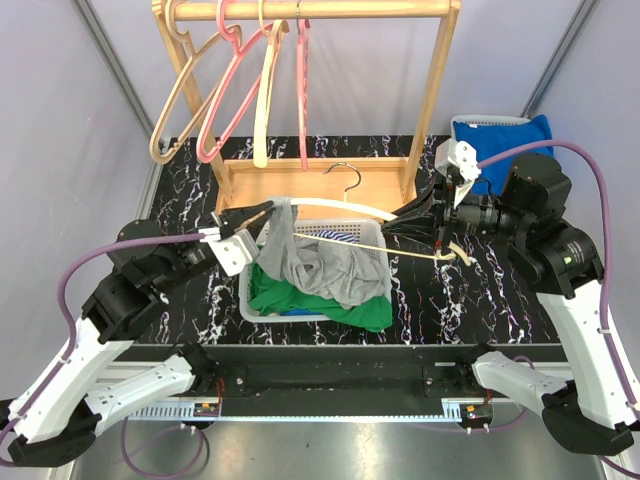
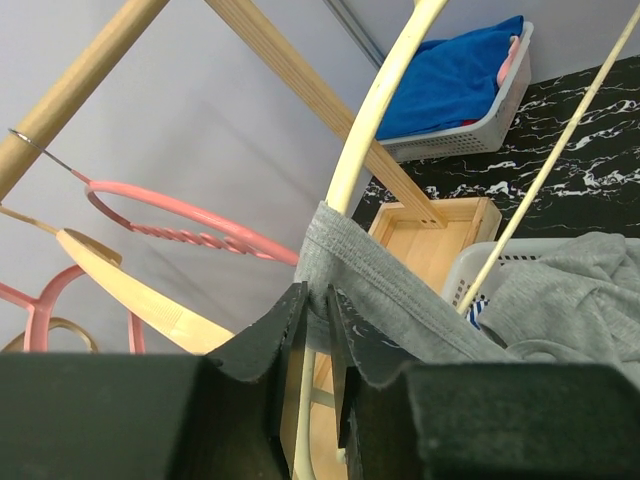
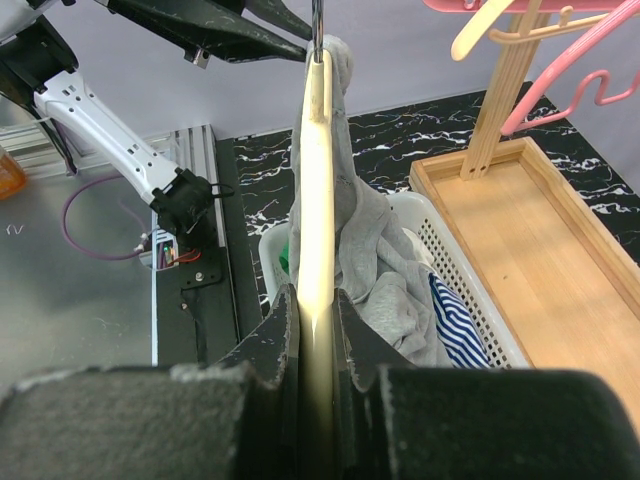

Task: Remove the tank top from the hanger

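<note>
The left jaws are pinched on a strap of the grey tank top (image 2: 372,272), the right jaws clamped on the hanger (image 3: 318,200). The top, draped from the hanger's end into a basket (image 1: 245,293), is judged light and limp; the hemmed strap is best gripped.

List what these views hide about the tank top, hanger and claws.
- Left wrist: whether the left claw pinches the tank top strap alone or the hanger too; cloth and fingers cover that spot.
- Right wrist: the hanger's hook, cut off by the top edge.
- Top external: what lies low in the basket, buried under the tank top and a green garment.
</note>
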Motion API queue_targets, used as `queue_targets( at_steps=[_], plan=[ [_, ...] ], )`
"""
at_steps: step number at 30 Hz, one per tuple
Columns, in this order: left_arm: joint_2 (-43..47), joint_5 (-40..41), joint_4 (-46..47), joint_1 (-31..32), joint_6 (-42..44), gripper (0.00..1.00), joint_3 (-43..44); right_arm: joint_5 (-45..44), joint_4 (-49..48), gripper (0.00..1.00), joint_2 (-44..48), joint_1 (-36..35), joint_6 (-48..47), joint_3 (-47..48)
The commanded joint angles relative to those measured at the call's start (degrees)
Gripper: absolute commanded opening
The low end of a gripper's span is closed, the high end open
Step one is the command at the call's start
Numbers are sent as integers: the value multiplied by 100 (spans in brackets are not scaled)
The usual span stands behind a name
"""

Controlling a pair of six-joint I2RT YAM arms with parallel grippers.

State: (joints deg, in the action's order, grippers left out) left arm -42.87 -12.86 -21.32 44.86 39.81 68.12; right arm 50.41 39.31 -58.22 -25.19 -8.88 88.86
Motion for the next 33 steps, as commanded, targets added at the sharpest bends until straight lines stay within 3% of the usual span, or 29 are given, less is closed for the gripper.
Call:
queue_targets(
  at_steps=[1, 7, 17, 22, 29, 33],
  plan=[
    [-19, -58, 102, -48, -61, 14, 123, -23, -292, 0, 109, -21, 62, 263],
    [-2, -67, 14, -65, -17, 1, 176, -58, -284, 0, 135, -12, 54, 246],
    [25, 731, -47, -223, 193, 0, 53, -251, -125, 0, 267, -12, -43, 255],
    [77, 803, -171, -688, 290, 0, -97, -444, 182, 0, 363, -21, -184, 290],
    [34, 680, 5, -1874, 308, 0, -360, -787, 648, 0, 653, -12, -254, 307],
    [42, 243, -143, -1955, 264, 0, -483, -1094, 876, 0, 908, -12, -272, 360]
  ],
)
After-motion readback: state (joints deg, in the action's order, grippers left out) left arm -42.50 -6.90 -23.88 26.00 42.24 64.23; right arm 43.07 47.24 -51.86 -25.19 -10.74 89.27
